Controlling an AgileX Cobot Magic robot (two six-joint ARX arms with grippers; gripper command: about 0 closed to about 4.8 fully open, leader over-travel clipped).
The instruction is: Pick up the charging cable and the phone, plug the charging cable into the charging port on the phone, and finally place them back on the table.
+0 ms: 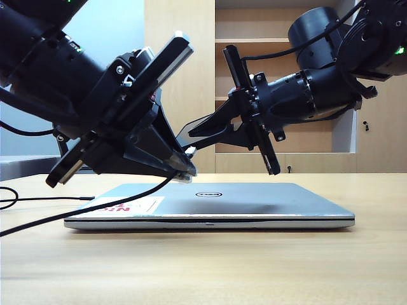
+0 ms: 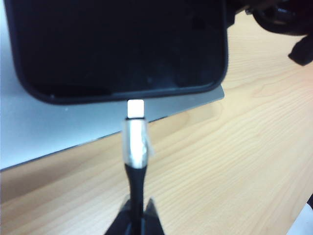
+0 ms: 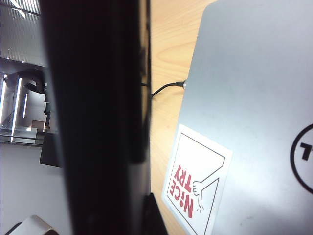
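My left gripper (image 2: pixel 139 200) is shut on the plug of the charging cable (image 2: pixel 135 176). The plug's white tip meets the middle of the bottom edge of the phone (image 2: pixel 117 44); how deep it sits I cannot tell. My right gripper (image 3: pixel 107 220) is shut on the phone (image 3: pixel 93 117), a dark slab seen edge-on. In the exterior view the left gripper (image 1: pixel 186 173) and the right gripper (image 1: pixel 194 133) meet above the laptop, and the cable (image 1: pixel 82 213) trails down to the table (image 1: pixel 203 267).
A closed silver laptop (image 1: pixel 254 200) with a red and white sticker (image 3: pixel 195 181) lies flat under both grippers. A second thin black lead (image 3: pixel 166 88) runs to its side. A wooden shelf cabinet (image 1: pixel 191 63) stands behind the table.
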